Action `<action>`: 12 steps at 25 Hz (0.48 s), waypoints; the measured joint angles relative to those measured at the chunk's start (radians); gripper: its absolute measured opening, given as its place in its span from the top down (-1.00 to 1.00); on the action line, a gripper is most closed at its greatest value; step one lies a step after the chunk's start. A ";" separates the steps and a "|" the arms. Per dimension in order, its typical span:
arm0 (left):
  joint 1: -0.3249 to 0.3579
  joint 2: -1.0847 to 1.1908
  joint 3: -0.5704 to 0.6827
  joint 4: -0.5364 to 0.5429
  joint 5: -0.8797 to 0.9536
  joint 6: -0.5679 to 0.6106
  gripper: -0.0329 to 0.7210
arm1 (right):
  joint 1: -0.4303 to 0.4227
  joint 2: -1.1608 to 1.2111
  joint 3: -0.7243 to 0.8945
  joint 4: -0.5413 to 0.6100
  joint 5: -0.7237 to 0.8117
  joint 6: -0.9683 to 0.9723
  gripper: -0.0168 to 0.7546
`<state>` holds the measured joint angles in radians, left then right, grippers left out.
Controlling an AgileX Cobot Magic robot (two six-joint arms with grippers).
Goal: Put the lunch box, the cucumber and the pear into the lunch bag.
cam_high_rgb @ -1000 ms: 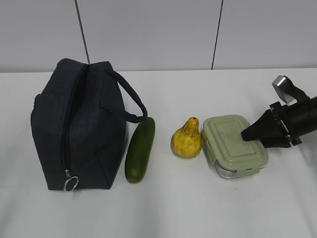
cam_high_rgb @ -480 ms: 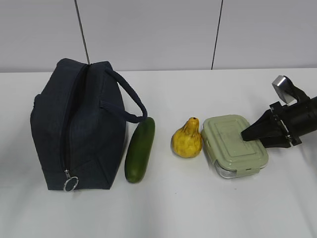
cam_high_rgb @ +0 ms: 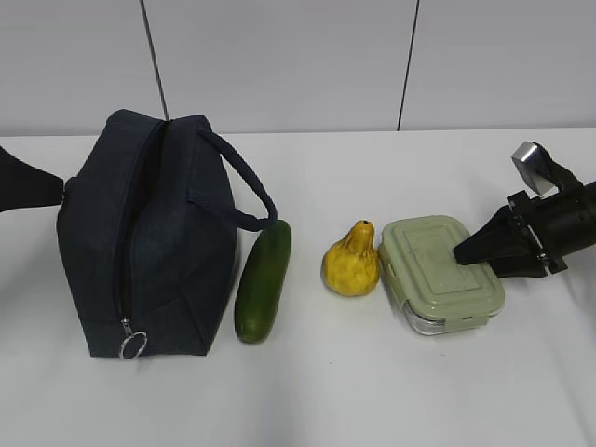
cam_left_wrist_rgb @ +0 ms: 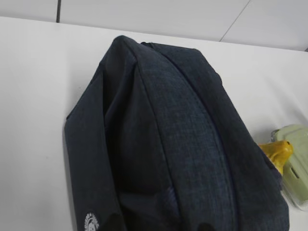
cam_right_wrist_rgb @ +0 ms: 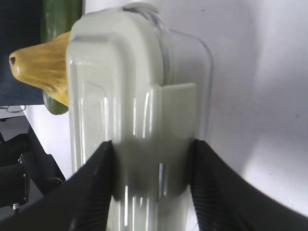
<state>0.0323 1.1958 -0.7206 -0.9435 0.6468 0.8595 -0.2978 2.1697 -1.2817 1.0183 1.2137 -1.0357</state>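
The one clear change over the last second was on the left edge of the exterior view: a dark wedge, evidently the left gripper [cam_high_rgb: 23, 183], had come into the picture and stood close against the left side of the lunch bag [cam_high_rgb: 149, 237], where a moment earlier there was only bare counter [cam_high_rgb: 372, 391]. Its wrist camera looked down along the bag's top and zipper seam, with only dark tips at the bottom edge, so whether its jaws were released or clenched on fabric could not be told; nothing showed them holding anything. The bag itself sat as before, upright on the left, its zipper open with the ring pull [cam_high_rgb: 133, 345] hanging low at the near end. On the right nothing had moved: the right gripper [cam_high_rgb: 480, 256] remained with its jaws clamped across the short end of the lunch box [cam_high_rgb: 438, 270], one finger on each side of the pale green lid in the wrist view, and the box rested on the counter. The cucumber [cam_high_rgb: 264, 280] lay just beside the bag, the pear [cam_high_rgb: 352, 262] between cucumber and box, close to the box. The left arm's arrival suggested the bag was about to be steadied or opened wider before anything went in.
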 joint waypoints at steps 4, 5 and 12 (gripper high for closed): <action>0.000 0.067 -0.049 -0.002 0.056 0.000 0.14 | 0.000 0.000 0.000 0.000 0.000 0.000 0.05; 0.000 0.075 -0.054 -0.002 0.071 0.000 0.14 | 0.000 0.000 0.000 0.000 0.000 0.000 0.05; 0.000 0.095 -0.060 -0.009 0.113 0.000 0.14 | 0.000 0.000 0.000 0.000 0.000 0.000 0.05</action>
<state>0.0323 1.2908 -0.7807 -0.9523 0.7602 0.8597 -0.2978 2.1697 -1.2817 1.0183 1.2137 -1.0357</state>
